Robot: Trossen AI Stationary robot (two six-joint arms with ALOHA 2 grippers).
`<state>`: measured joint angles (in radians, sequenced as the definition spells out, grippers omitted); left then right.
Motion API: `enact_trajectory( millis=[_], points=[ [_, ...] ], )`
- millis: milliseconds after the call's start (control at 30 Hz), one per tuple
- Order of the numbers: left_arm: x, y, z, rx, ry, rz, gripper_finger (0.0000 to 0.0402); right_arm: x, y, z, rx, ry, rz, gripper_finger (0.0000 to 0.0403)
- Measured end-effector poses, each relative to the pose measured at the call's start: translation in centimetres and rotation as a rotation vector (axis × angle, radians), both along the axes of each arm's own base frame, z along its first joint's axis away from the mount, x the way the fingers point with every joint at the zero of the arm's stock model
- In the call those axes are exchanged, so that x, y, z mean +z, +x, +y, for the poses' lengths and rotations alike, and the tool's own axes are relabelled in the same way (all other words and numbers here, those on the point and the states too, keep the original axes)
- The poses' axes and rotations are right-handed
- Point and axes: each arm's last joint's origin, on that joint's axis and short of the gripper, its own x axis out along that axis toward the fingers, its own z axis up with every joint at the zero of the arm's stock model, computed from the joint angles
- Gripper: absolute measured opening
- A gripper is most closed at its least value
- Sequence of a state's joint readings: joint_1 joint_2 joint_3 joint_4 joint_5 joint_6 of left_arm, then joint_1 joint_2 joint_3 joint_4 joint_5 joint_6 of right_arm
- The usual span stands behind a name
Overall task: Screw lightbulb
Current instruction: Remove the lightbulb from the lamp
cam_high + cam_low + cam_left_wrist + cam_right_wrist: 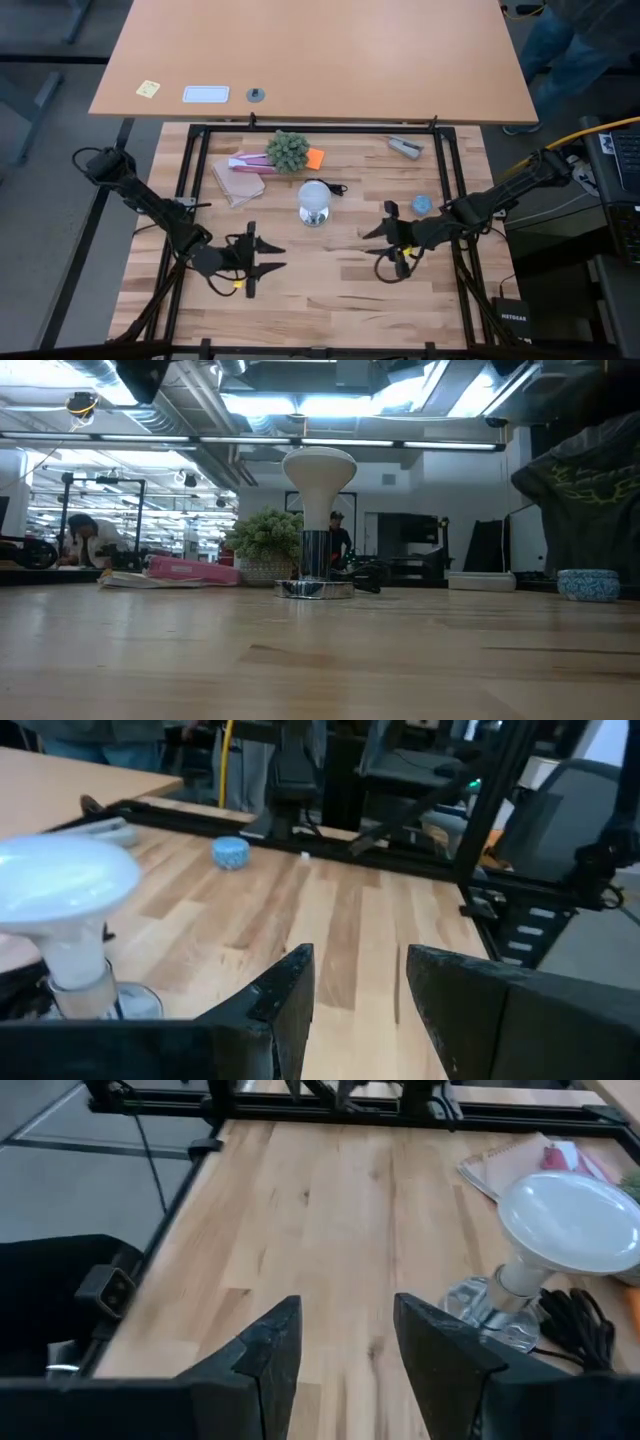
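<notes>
The lightbulb [314, 197] stands upright at the table's middle, dome up. Its grey base sits in the flat silver socket disc [314, 589], which has a thin black cord [570, 1315] beside it. My left gripper [272, 256] hovers to the bulb's near left, open, fingers pointing toward the table's right. In its wrist view [355, 980] the bulb [60, 890] lies off to one side. My right gripper [378, 222] hangs to the bulb's right, open, pointing left; its fingers [345, 1330] frame bare wood, with the bulb [567, 1225] aside.
A small potted plant [288, 150], a pink and brown booklet [240, 180] and an orange piece [316, 157] lie behind the bulb. A blue dish [421, 204] sits at the right and a grey tool [405, 147] at the far right. A black frame [200, 150] borders the table.
</notes>
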<state>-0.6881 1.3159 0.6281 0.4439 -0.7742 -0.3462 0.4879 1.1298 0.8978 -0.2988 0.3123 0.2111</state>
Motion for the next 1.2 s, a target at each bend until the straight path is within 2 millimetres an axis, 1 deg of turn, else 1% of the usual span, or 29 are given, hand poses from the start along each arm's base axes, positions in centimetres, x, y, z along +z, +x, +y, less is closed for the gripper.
enact_trajectory(
  millis=[133,367,500,667,767,867,1000,1100,1200],
  points=[
    [-0.3,-0.4,-0.5,-0.018,-0.012,0.022,0.015,0.2,-0.2,0.1,0.01,0.003,-0.005,0.0168],
    [-0.6,-0.6,-0.6,-0.03,0.026,0.045,0.015,-0.4,0.3,0.4,0.008,-0.004,0.009,0.0168],
    [-0.6,-0.3,-0.2,-0.022,0.073,0.051,0.015,-0.7,0.6,0.6,0.007,-0.011,0.023,0.0168],
    [-0.6,0.1,0.4,0.006,0.081,0.054,0.015,-1.1,0.8,0.7,-0.002,-0.023,0.034,0.0168],
    [-0.6,0.4,0.8,0.022,0.102,0.057,0.015,-1.2,1.0,0.7,-0.033,-0.017,0.033,0.0168],
    [-0.3,0.8,1.4,0.058,0.081,0.035,0.015,-1.1,1.0,0.6,-0.072,0.011,0.023,0.0168],
    [1.4,1.3,2.0,0.144,0.051,-0.106,0.015,-0.2,1.5,0.7,-0.133,0.067,-0.085,0.0168],
    [3.3,0.8,2.3,0.145,0.148,-0.192,0.015,1.0,1.6,0.7,-0.132,0.109,-0.184,0.0168],
    [5.3,-0.6,2.5,0.162,0.286,-0.22,0.015,2.5,1.0,0.4,-0.125,0.12,-0.282,0.0168]
  ],
)
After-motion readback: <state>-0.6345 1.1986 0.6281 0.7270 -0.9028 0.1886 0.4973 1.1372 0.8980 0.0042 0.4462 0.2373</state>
